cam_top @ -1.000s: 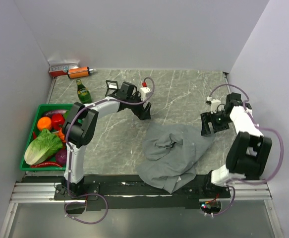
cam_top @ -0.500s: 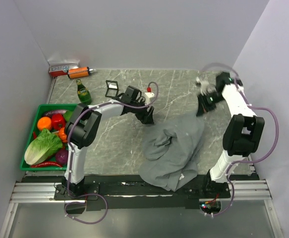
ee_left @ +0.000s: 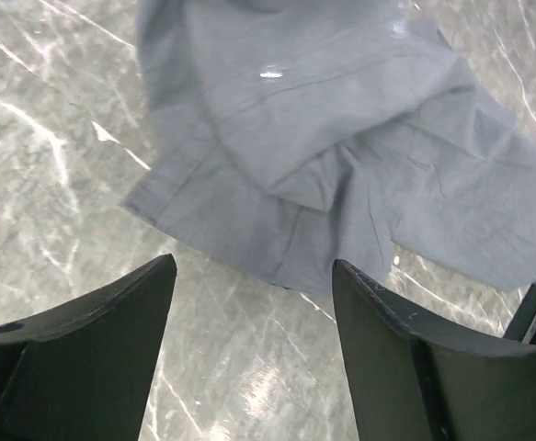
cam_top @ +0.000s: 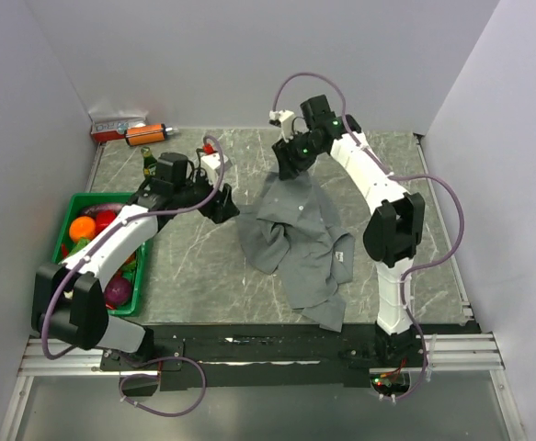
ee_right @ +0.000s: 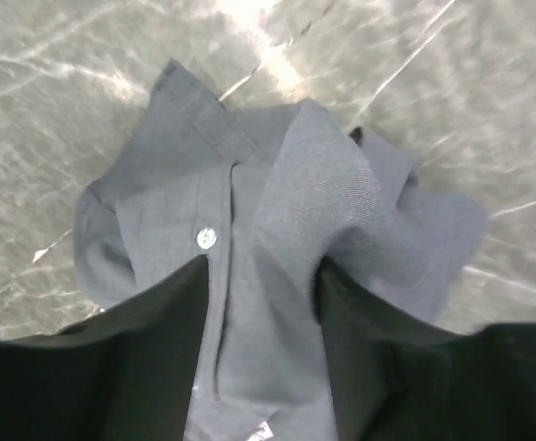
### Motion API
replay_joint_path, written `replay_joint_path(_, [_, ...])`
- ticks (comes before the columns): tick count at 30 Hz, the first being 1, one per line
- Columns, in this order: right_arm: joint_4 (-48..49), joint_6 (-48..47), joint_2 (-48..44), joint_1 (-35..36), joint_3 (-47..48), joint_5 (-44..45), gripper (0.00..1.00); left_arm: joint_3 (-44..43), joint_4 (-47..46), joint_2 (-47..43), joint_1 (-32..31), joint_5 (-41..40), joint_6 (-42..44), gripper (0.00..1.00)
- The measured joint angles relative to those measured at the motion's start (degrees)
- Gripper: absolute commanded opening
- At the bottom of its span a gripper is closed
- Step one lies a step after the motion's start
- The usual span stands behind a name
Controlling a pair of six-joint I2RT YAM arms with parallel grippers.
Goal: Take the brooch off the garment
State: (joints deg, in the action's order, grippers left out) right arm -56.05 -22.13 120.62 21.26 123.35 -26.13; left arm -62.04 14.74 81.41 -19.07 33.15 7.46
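Your right end effector [cam_top: 291, 167] is letting go of a fold of the garment [cam_top: 297, 241] toward the far side of the desk [cam_top: 194, 271]. It releases that part so the cloth drapes toward you and opens out, probably to expose the brooch. The brooch shows in no view; only a small white button [ee_right: 206, 237] is plain. Your left end effector [cam_top: 223, 204] hovers spread just beside the garment's left edge, placed to pick.

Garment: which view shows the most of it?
Top external: the whole grey garment shows, just let go by the right tool and trailing onto the table. Left wrist shows only a folded end; right wrist only the released part, with one white button.
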Motion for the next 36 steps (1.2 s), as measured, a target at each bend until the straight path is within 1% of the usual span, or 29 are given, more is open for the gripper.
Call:
replay_joint_path(2, [0.5, 0.3, 0.2, -0.4, -2.2, 1.0, 0.66, 0.9, 0.0, -0.5, -0.5, -0.4, 0.3, 0.76])
replay_joint_path(4, [1.8, 0.5, -1.2, -3.5, -6.0, 1.1, 0.7, 1.7, 0.0, 0.6, -0.7, -1.0, 0.3, 0.77])
replay_joint_path(7, [3.9, -0.2, -5.2, -11.5, -13.4, 1.5, 0.7, 2.0, 0.0, 3.9, -0.7, -2.1, 0.2, 0.76])
replay_joint_path(9, [4.9, -2.6, -8.4, -17.9, -18.7, 2.7, 0.71, 1.8, -0.1, 6.3, -0.7, -2.7, 0.2, 0.76])
replay_joint_path(12, [6.2, -5.9, -12.1, -23.5, -26.1, 4.5, 0.73, 0.3, 0.1, 11.3, -0.6, -3.3, -0.1, 0.76])
replay_joint_path(14, [6.4, -7.7, -13.8, -23.9, -31.3, 4.9, 0.74, -1.5, 0.1, 14.6, -0.6, -3.7, -0.5, 0.76])
replay_joint_path(15, [6.8, -9.0, -14.5, -23.3, -34.6, 4.9, 0.74, -2.4, 0.0, 16.0, -0.6, -4.0, -0.8, 0.76])
replay_joint_path(18, [6.6, -11.2, -14.6, -21.5, -40.5, 4.4, 0.76, -6.0, -0.7, 20.1, -0.6, -5.7, -1.7, 0.75])
replay_joint_path(19, [6.3, -11.8, -14.6, -21.0, -41.9, 4.0, 0.79, -7.2, -1.0, 21.4, -0.6, -6.3, -2.2, 0.75])
replay_joint_path(20, [6.0, -12.2, -14.6, -20.7, -42.7, 3.7, 0.8, -8.0, -1.4, 22.4, -0.6, -6.8, -2.4, 0.75])
replay_joint_path(24, [5.7, -13.3, -14.6, -20.5, -44.3, 2.7, 0.81, -12.4, -2.3, 27.6, -0.1, -7.5, -3.8, 0.69])
replay_joint_path(27, [5.8, -13.9, -14.5, -20.5, -44.3, 2.8, 0.81, -14.9, -3.1, 31.0, 0.1, -7.5, -4.4, 0.68])
replay_joint_path(31, [5.8, -14.6, -13.0, -20.6, -44.3, 3.1, 0.79, -15.1, -3.2, 33.8, 0.2, -7.7, -4.7, 0.67])
replay_joint_path(34, [5.6, -14.9, -10.6, -20.6, -44.2, 3.6, 0.74, -16.2, -2.9, 35.5, 0.2, -8.0, -4.7, 0.66])
replay_joint_path(36, [5.2, -14.8, -8.8, -20.7, -43.9, 3.8, 0.72, -17.4, -3.0, 36.2, 0.3, -8.5, -4.9, 0.59])
